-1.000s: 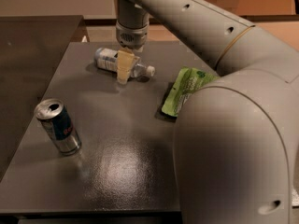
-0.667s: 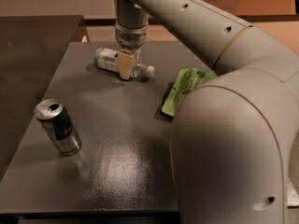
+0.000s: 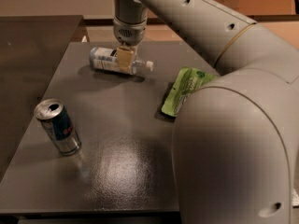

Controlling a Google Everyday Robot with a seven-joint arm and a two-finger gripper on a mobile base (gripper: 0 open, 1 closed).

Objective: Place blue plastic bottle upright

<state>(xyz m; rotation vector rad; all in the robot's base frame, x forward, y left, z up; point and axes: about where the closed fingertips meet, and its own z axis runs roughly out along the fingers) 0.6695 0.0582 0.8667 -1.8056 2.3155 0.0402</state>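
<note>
The blue plastic bottle [image 3: 106, 59] lies on its side at the far middle of the dark table [image 3: 126, 139], with its white cap [image 3: 149, 65] pointing right. My gripper [image 3: 125, 61] reaches down from above and sits across the bottle's middle. A cream finger [image 3: 124, 59] presses on the bottle's near side, and the other finger is hidden behind it. The gripper looks shut on the bottle, which rests on or just above the table.
A blue-and-silver drink can [image 3: 58, 127] stands upright at the near left. A green snack bag [image 3: 183, 90] lies to the right of the bottle, partly hidden by my arm [image 3: 233, 139], which fills the right side. A second dark surface [image 3: 32, 45] adjoins on the left.
The gripper has shifted slightly back, and its near finger has drawn in against the bottle. The bottle has moved a little to the left. The can and the bag have not moved.
</note>
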